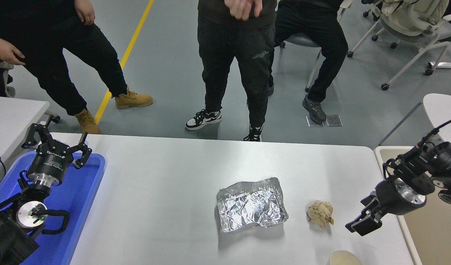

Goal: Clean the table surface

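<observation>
The white table surface (155, 184) carries a crumpled sheet of silver foil (251, 205) at its middle and a crumpled brown paper ball (320, 213) just right of the foil. My right gripper (363, 214) hangs low over the table's right end, a short way right of the paper ball and touching nothing. Its fingers point down and to the left and stand open with nothing between them. At the lower left, my left gripper (54, 142) is parked open above the blue tray (89, 191).
A beige bin (437, 235) stands against the table's right edge, behind my right arm. A cream round object (345, 258) peeks in at the bottom edge. A second white tabletop (12, 114) is at far left. Several people are beyond the far edge.
</observation>
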{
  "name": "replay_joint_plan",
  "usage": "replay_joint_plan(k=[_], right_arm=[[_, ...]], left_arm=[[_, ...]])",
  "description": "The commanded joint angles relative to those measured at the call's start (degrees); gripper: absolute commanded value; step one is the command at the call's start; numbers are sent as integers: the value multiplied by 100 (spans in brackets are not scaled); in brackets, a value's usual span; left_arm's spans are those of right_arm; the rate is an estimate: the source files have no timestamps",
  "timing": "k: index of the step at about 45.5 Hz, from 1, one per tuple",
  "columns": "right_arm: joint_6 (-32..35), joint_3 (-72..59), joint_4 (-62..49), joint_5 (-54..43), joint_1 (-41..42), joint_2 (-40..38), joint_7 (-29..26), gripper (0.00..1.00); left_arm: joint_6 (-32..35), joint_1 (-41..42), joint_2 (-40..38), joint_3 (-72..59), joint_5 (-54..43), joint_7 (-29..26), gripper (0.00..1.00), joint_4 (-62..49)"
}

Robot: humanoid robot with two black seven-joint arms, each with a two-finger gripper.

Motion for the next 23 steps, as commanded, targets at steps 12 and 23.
replay_joint_plan(k=[12,23], right_arm=[[-22,665,522,139,-704,-729,-7,99],[-48,1245,443,183,-1530,-737,-25,99]], left_arm=[[0,0,0,0,0,0,100,0],[0,0,0,0,0,0,100,0]])
